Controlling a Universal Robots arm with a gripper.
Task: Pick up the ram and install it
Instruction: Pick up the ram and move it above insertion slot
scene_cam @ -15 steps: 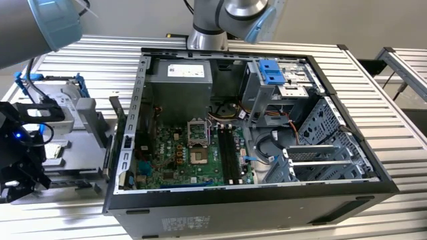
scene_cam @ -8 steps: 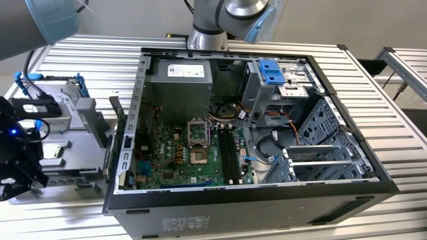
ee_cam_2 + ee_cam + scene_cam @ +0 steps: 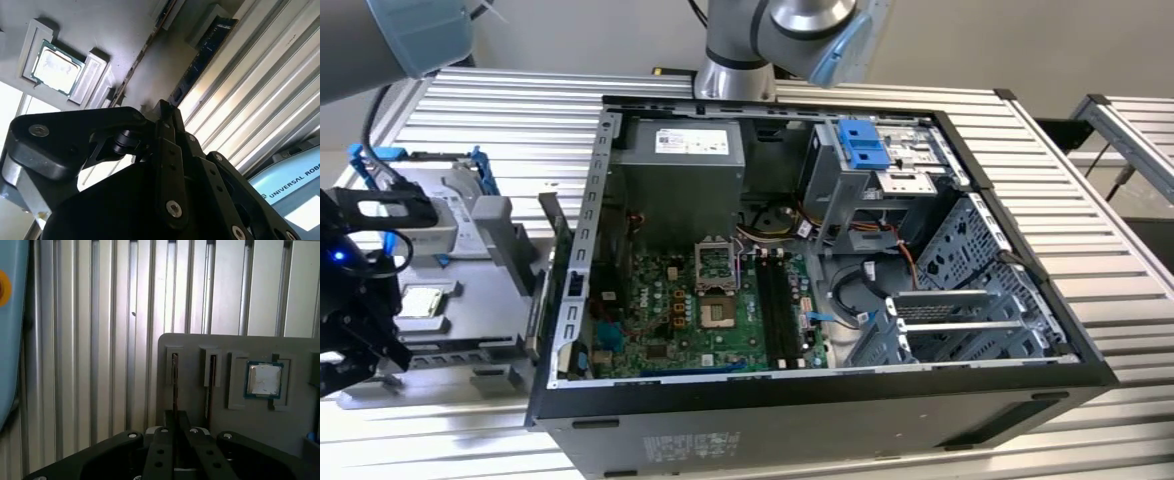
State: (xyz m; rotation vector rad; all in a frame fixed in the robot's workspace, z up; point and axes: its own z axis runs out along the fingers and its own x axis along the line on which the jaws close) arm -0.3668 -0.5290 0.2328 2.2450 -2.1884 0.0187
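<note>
Gripper (image 3: 176, 416) sitting closest to lens in first wrist view, jaws nearly together, seemingly pinching top edge of ram (image 3: 174, 382). Ram held on edge just above slot of grey fixture (image 3: 235, 345); second stick (image 3: 212, 372) standing just beside, processor (image 3: 265, 380) lying farther along. Ram likely handling light, stiff, thin, fragile: gripping flat faces mid-length looking safest. In exterior view, gripper working at 9 o'clock of open computer case (image 3: 827, 395).
</note>
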